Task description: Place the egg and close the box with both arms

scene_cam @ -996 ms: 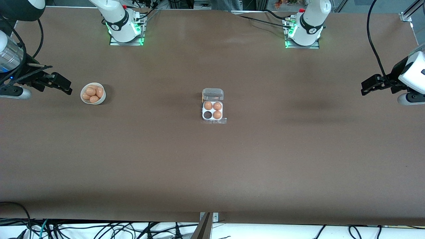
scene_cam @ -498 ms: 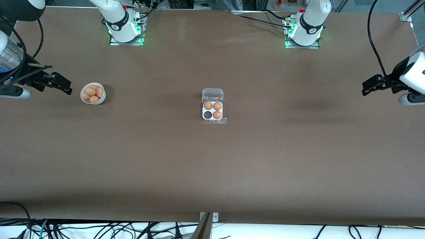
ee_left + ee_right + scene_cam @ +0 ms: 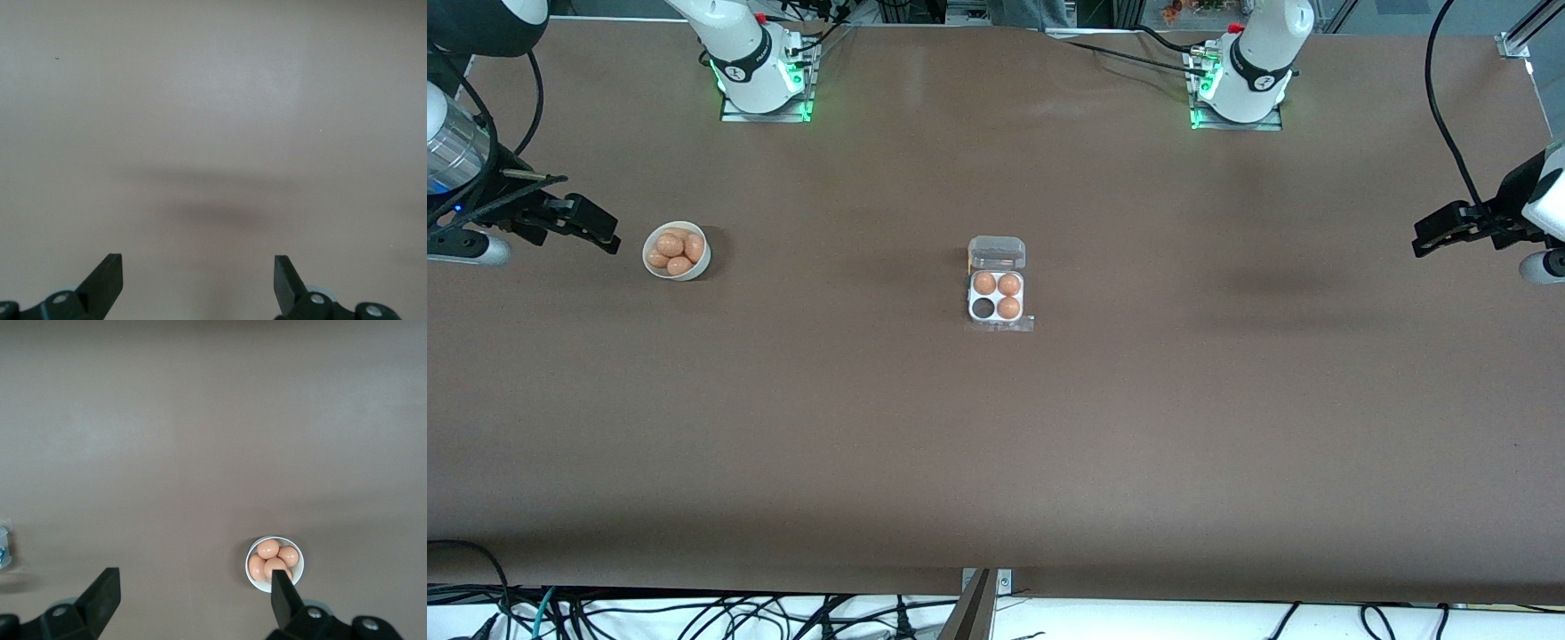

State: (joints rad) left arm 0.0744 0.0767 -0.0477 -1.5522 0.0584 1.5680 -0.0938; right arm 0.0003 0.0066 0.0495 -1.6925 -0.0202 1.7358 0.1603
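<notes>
The box (image 3: 996, 296) stands at the table's middle with its clear lid (image 3: 997, 252) open. Three eggs (image 3: 1008, 308) fill its cells; one cell (image 3: 983, 308) is empty. Several matching orange-brown eggs (image 3: 670, 244) lie in a white bowl (image 3: 679, 277) toward the right arm's end. My right gripper (image 3: 600, 233) is open and empty, above the table beside the bowl. In the right wrist view the bowl (image 3: 275, 538) and its eggs (image 3: 268, 549) show by one fingertip of the right gripper (image 3: 193, 593). My left gripper (image 3: 1427, 242) is open and empty over the left arm's end; the left wrist view (image 3: 198, 270) shows only bare table.
Both arm bases (image 3: 760, 76) (image 3: 1240, 84) stand along the edge farthest from the front camera. Black cables hang near both grippers and along the nearest edge. A sliver of the box (image 3: 3, 547) shows at the right wrist view's edge.
My left gripper has drawn back toward the left arm's end of the table. The right gripper, the bowl and the box have not moved.
</notes>
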